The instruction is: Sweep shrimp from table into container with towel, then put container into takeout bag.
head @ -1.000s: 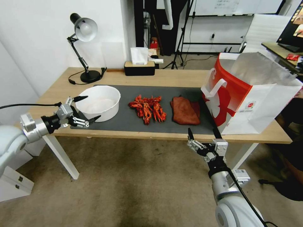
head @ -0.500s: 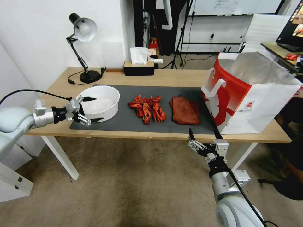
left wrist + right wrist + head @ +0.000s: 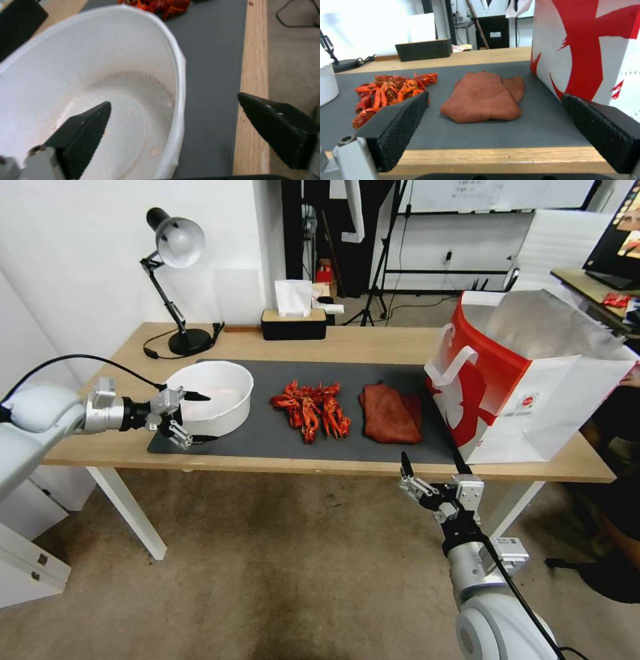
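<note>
The left gripper [image 3: 190, 416] is spread wide astride the near-left wall of the bowl [image 3: 212, 397], one finger inside over the basin, the other outside above the mat [image 3: 400, 450]; it is not clamped on the rim. The bowl stands at the left end of the mat on the desk [image 3: 347, 343], just left of the shrimp [image 3: 311, 409]. The towel [image 3: 390, 414] lies flat immediately right of the shrimp, its long axis running near to far, with the bag [image 3: 527, 373] upright just beyond it on the right. The right gripper [image 3: 433, 471] hangs released, off the near desk edge, directly in front of the towel and the nearer arm to it. Judgement: the sweep line runs right to left, towel through shrimp to bowl. Open mat lies near and far of the heap; the bag crowds the right side.
</note>
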You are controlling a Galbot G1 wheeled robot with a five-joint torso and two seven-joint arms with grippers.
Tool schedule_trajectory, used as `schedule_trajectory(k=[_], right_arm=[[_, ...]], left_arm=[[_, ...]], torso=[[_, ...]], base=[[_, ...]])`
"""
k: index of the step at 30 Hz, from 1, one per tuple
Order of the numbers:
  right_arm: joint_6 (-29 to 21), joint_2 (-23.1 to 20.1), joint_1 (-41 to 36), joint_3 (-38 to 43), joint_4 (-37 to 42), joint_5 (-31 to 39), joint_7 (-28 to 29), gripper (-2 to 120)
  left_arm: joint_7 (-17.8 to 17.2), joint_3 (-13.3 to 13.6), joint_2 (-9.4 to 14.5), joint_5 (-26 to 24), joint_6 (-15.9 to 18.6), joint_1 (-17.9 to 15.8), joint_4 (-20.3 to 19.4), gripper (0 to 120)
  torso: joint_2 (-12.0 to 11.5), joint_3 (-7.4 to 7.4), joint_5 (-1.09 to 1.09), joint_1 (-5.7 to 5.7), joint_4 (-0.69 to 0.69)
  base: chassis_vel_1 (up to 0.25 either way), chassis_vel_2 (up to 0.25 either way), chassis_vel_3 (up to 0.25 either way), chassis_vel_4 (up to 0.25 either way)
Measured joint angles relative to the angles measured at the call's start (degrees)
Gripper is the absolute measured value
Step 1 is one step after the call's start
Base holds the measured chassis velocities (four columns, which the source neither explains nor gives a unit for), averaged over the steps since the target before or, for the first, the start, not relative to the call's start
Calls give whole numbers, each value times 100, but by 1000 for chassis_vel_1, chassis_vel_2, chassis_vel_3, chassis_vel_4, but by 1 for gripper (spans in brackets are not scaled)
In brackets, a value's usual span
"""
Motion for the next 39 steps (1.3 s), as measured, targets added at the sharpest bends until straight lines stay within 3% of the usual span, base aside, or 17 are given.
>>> schedule_trajectory(k=[3, 6, 16, 21, 29, 32, 33, 35, 36, 38, 39], right_arm=[[1, 5, 12, 1, -16, 3, 4, 100], [9, 22, 19, 2, -52, 4, 11, 100], [14, 25, 50, 3, -81, 4, 16, 100], [15, 24, 62, -3, -104, 3, 18, 100], [15, 24, 66, -7, -106, 1, 21, 100], [16, 24, 66, -9, -107, 0, 24, 100], [18, 23, 66, -11, -110, -2, 25, 100], [18, 24, 69, -19, -117, -6, 26, 100], [18, 24, 69, -19, -117, -6, 26, 100], [18, 30, 75, -30, -133, -12, 26, 100], [18, 30, 75, -30, -133, -12, 26, 100]], left_arm=[[51, 112, -43, 49, 2, -104, 92, 91], [134, 231, -105, 113, 8, -244, 196, 75], [307, 314, -133, 219, 3, -386, 295, 43], [379, 388, -102, 253, 3, -472, 285, 19], [428, 458, -61, 279, 4, -534, 203, 0], [433, 451, -14, 270, 8, -524, 47, 0], [439, 328, 59, 214, 15, -422, -280, 0], [488, 104, 114, 170, 6, -249, -648, 0], [488, 104, 114, 170, 6, -249, -648, 0], [552, -183, 189, 168, -74, 16, -1172, 0], [552, -183, 189, 168, -74, 16, -1172, 0]], torso=[[0, 0, 0, 0, -1], [0, 0, 1, -1, -2], [0, 0, 0, -1, -2], [0, 0, 0, -1, -1], [0, 0, 0, -1, -1], [0, 0, 0, -1, -2], [0, 0, 0, 0, -2], [0, -1, 1, -1, -1], [0, -1, 1, -1, -1], [0, -1, 0, -1, -2], [0, -1, 0, -1, -2]], base=[[0, 0, 0, 0], [0, 0, 0, 0], [0, 0, 0, 0], [0, 0, 0, 0], [0, 0, 0, 0], [0, 0, 0, 0], [0, 0, 0, 0], [0, 0, 0, 0], [0, 0, 0, 0], [0, 0, 0, 0], [0, 0, 0, 0]])
